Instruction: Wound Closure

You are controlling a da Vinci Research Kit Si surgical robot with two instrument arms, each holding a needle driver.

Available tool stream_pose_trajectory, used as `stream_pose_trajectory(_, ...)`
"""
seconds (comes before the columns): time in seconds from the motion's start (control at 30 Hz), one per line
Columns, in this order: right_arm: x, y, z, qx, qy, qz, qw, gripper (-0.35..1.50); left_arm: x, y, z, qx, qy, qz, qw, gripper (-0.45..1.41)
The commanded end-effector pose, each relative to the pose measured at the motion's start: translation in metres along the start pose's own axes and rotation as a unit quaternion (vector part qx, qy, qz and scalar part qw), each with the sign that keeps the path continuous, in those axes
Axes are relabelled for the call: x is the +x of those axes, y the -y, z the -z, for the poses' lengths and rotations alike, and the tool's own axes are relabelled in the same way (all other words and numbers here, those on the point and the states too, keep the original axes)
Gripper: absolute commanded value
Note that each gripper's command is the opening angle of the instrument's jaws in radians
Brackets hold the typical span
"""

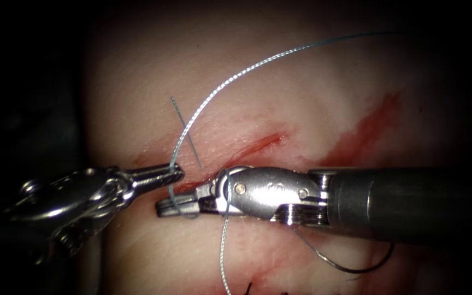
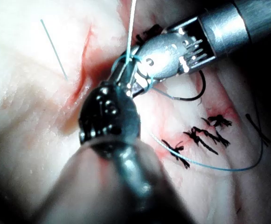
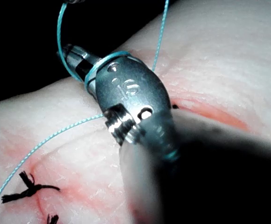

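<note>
My left tool comes in from the left, its jaws shut on the blue thread, which arcs up and away to the right. The thread is looped around the jaws of my right tool, which lie shut just below the left tool's tip, over the cut. That loop circles the right tool. A short thread tail stands out of the tissue above the cut. The dark curved needle lies on the tissue under the right shaft, held by neither tool.
Finished stitches with black knot ends sit on closed tissue away from the cut. Red fluid streaks the tissue at the upper right. The right tool's shaft spans the right half of the endoscope view.
</note>
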State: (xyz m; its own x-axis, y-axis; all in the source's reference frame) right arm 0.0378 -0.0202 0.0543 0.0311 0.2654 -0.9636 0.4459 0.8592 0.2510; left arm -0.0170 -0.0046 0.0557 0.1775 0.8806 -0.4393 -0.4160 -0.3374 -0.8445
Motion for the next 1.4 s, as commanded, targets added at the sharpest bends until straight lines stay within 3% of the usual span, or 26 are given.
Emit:
stream_pose_trajectory(0.03,0.0002,-0.0006,-0.0004,0.006,-0.007,0.000,1.000,-0.35,-0.0006,0.0001,-0.0005,0.004,0.001,-0.001,1.000,-0.45)
stream_pose_trajectory(0.1,0.0016,-0.0009,0.0000,0.044,-0.058,0.002,0.997,-0.35,-0.0010,0.0009,-0.0006,0.006,-0.001,-0.016,1.000,-0.45)
stream_pose_trajectory(0.13,0.0020,-0.0010,0.0001,0.044,-0.077,0.003,0.996,-0.35,-0.0011,0.0010,-0.0006,0.008,-0.003,-0.016,1.000,-0.45)
stream_pose_trajectory(0.17,0.0023,-0.0009,0.0000,0.047,-0.124,-0.012,0.991,-0.35,-0.0014,0.0013,-0.0006,0.010,-0.006,-0.018,1.000,-0.45)
stream_pose_trajectory(0.23,0.0021,-0.0007,-0.0003,0.046,-0.160,-0.037,0.985,-0.35,-0.0016,0.0015,-0.0007,0.013,-0.008,-0.019,1.000,-0.45)
stream_pose_trajectory(0.4,0.0005,-0.0001,-0.0012,0.041,-0.170,-0.071,0.982,-0.35,-0.0021,0.0017,-0.0009,0.019,-0.014,-0.019,1.000,-0.45)
stream_pose_trajectory(0.53,-0.0013,0.0005,-0.0017,0.009,-0.180,-0.130,0.975,-0.35,-0.0030,0.0020,-0.0011,0.023,-0.019,-0.022,0.999,-0.45)
stream_pose_trajectory(0.57,-0.0021,0.0007,-0.0017,-0.016,-0.202,-0.172,0.964,-0.35,-0.0033,0.0021,-0.0012,0.025,-0.021,-0.024,0.999,-0.45)
stream_pose_trajectory(0.63,-0.0023,0.0008,-0.0016,-0.035,-0.215,-0.195,0.956,-0.35,-0.0035,0.0022,-0.0013,0.027,-0.023,-0.025,0.999,-0.45)
stream_pose_trajectory(0.67,-0.0029,0.0008,-0.0012,-0.065,-0.246,-0.243,0.936,-0.35,-0.0041,0.0023,-0.0014,0.029,-0.022,-0.027,0.999,-0.45)
stream_pose_trajectory(0.7,-0.0030,0.0007,-0.0010,-0.073,-0.251,-0.255,0.931,-0.35,-0.0042,0.0024,-0.0014,0.030,-0.021,-0.028,0.999,-0.45)
stream_pose_trajectory(0.8,-0.0039,0.0006,0.0001,-0.087,-0.299,-0.315,0.896,-0.35,-0.0044,0.0027,-0.0013,0.037,-0.019,-0.028,0.999,-0.45)
stream_pose_trajectory(0.83,-0.0039,0.0006,0.0001,-0.087,-0.299,-0.315,0.896,-0.35,-0.0044,0.0027,-0.0013,0.037,-0.019,-0.028,0.999,-0.45)
stream_pose_trajectory(0.87,-0.0039,0.0008,0.0002,-0.080,-0.312,-0.336,0.885,-0.35,-0.0044,0.0028,-0.0012,0.039,-0.017,-0.028,0.999,-0.45)
stream_pose_trajectory(0.97,-0.0040,0.0015,-0.0001,-0.058,-0.318,-0.361,0.875,-0.35,-0.0043,0.0030,-0.0009,0.041,-0.015,-0.028,0.999,-0.45)
stream_pose_trajectory(1.1,-0.0037,0.0020,-0.0008,-0.089,-0.329,-0.369,0.865,-0.35,-0.0043,0.0031,-0.0005,0.048,-0.007,-0.028,0.998,-0.45)
stream_pose_trajectory(1.27,-0.0032,0.0020,-0.0007,-0.113,-0.360,-0.395,0.838,-0.35,-0.0047,0.0030,-0.0001,0.064,0.011,-0.028,0.997,-0.45)
stream_pose_trajectory(1.33,-0.0033,0.0018,-0.0006,-0.111,-0.382,-0.413,0.819,-0.35,-0.0052,0.0031,-0.0002,0.076,0.020,-0.029,0.996,-0.45)
stream_pose_trajectory(1.4,-0.0032,0.0019,-0.0006,-0.107,-0.387,-0.419,0.815,-0.35,-0.0054,0.0031,-0.0003,0.077,0.019,-0.030,0.996,-0.45)
